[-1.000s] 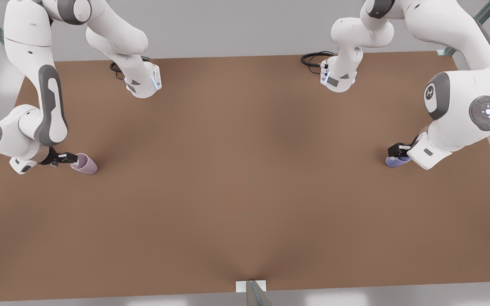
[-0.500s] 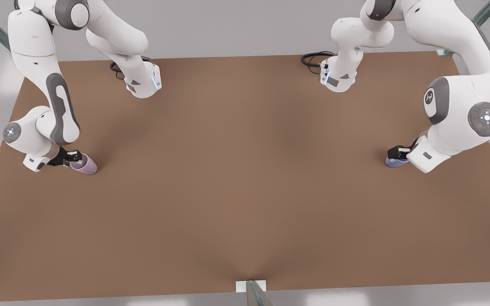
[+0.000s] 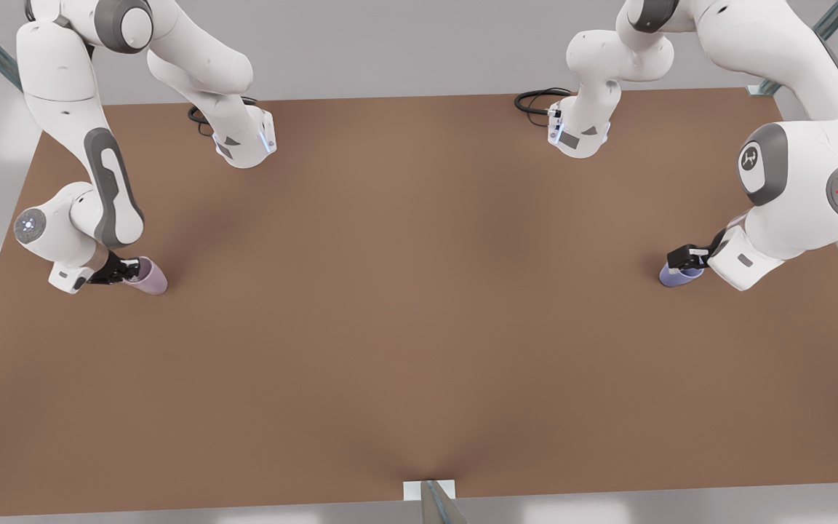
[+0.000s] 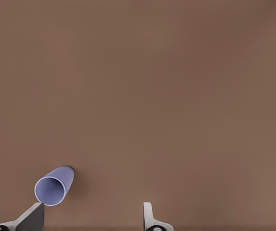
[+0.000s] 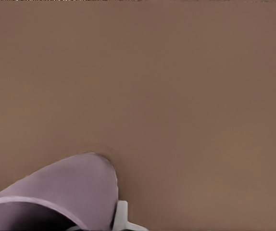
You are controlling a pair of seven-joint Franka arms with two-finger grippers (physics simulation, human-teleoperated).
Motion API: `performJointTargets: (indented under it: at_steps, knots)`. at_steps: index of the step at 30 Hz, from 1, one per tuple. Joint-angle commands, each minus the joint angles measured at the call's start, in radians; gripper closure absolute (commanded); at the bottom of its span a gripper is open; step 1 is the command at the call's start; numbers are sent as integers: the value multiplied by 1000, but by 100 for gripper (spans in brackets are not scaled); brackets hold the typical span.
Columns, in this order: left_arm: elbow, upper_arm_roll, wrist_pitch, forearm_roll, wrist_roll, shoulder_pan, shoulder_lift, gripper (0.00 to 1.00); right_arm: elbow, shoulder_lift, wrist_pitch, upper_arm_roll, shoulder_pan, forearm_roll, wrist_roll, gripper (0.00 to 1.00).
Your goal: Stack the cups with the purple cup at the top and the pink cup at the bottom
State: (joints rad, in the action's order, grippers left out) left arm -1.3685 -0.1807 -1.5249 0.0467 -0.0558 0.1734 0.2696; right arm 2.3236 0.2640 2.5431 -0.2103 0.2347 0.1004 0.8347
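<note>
Not stacked yet: left gripper (image 3: 683,257) open above the purple cup (image 3: 677,275) at the front view's right, right gripper (image 3: 126,271) at the pink cup (image 3: 150,277) far left, grip state unclear.

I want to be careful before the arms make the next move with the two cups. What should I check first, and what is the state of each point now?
1. Right end effector has reached the pink cup: ok, it is right against it at the front view's left.
2. Right end effector grips the pink cup firmly: cannot tell.
3. Left end effector is open: ok.
4. Purple cup lies between the left end effector's fingers: not ok; in the left wrist view it is off to the side, beyond one finger.
5. Cups are stacked: not ok; they stand far apart on the table.
</note>
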Motion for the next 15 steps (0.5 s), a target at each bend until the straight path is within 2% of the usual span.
performJointTargets:
  at_steps: [1, 4, 6, 8, 10, 13, 14, 15]
  knots:
    - [2, 0, 3, 1, -2, 0, -1, 0, 0, -2, 5, 0, -3, 7, 70, 79]
    - [0, 0, 5, 1, -2, 0, -3, 0, -15, -55, -58, 3, -29, 7, 26, 79]
    - [0, 0, 5, 1, -2, 0, -3, 0, -46, -98, -125, 3, -112, 7, -57, 79]
    - [2, 0, 5, 1, -2, 0, -3, 0, -136, -132, -274, 12, -186, 5, -183, 79]
    - [2, 0, 3, 1, -2, -2, -1, 0, -171, -131, -333, 101, -187, 5, -342, 79]
    - [0, -2, 3, 1, -2, 0, -1, 0, -312, -74, -389, 247, -195, 5, -586, 79]
    - [0, -2, 3, 1, -2, 0, -1, 0, -357, -69, -394, 298, -253, 4, -749, 79]
    - [2, -2, 3, 1, -1, 0, -1, 0, -411, -37, -417, 298, -327, 5, -867, 79]
